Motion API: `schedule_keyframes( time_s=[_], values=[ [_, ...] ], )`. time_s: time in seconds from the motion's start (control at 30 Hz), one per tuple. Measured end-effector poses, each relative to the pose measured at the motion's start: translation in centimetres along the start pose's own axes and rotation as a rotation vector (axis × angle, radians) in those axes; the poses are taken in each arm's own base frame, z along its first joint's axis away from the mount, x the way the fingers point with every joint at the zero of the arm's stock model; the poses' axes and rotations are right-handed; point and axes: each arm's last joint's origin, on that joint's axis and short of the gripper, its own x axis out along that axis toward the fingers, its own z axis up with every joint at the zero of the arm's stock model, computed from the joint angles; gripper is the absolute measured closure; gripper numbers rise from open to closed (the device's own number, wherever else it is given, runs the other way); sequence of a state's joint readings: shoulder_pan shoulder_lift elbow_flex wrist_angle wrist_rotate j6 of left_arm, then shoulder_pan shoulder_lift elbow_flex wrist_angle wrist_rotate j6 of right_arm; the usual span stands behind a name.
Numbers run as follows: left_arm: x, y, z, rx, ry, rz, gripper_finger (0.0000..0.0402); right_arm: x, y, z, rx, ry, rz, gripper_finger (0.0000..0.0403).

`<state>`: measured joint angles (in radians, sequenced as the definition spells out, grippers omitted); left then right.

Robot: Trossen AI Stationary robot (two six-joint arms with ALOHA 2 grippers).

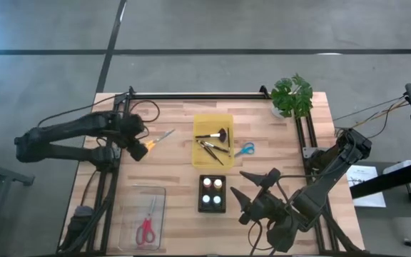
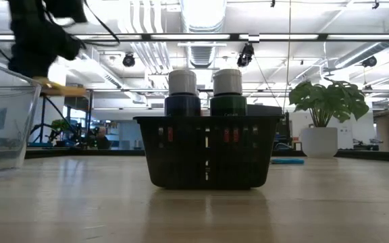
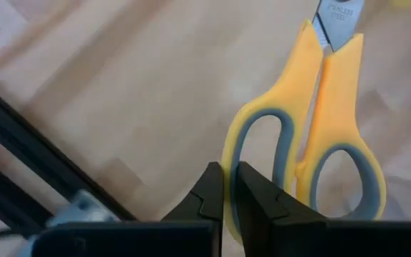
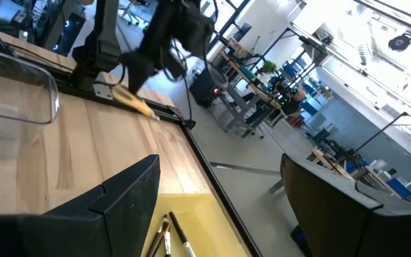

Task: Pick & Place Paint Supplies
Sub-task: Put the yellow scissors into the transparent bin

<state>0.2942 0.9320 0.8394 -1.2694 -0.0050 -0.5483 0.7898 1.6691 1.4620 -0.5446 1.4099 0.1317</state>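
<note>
Left gripper (image 1: 140, 145), left of centre in the high view, pinching yellow-handled scissors (image 1: 159, 138). Right gripper (image 1: 255, 191) spread wide, lower right. Paintbrushes (image 1: 213, 148) in yellow tray (image 1: 200, 121), centre; paint bottles (image 1: 212, 193) in black basket (image 1: 224, 208) just below.

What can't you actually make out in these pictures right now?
- Yellow scissors: the left wrist view's top edge cuts off the blades.
- Black basket: in the low view its wall hides the paint bottles' lower parts.
- Yellow tray: the right gripper's fingers and the frame edge hide most of the right wrist view's brushes.
</note>
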Motion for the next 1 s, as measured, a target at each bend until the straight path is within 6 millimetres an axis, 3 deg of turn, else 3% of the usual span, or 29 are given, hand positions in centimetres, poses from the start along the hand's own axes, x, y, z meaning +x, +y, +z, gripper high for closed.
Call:
schedule_keyframes(
  time_s=[0.17, 0.33, 0.6, 1.0],
  values=[
    [-1.8, -0.1, -2.4, 0.052, 0.004, -0.161, 0.0381, 0.0, 0.0, 0.0, -0.001, 0.000, 0.000, 0.0113],
    [-1.9, -1.1, -4.7, 0.199, 0.027, -0.251, 0.0381, 0.0, 0.0, -0.1, -0.003, 0.000, -0.001, 0.0113],
    [-1.2, -5.8, -8.0, 0.652, -0.075, -0.501, 0.0381, 0.0, 0.0, -0.1, 0.004, 0.000, -0.002, 0.0113],
    [0.3, -10.0, -12.0, 1.264, -0.286, -0.411, 0.0381, 0.1, 0.0, -0.1, 0.015, 0.003, -0.005, 0.0113]
  ],
)
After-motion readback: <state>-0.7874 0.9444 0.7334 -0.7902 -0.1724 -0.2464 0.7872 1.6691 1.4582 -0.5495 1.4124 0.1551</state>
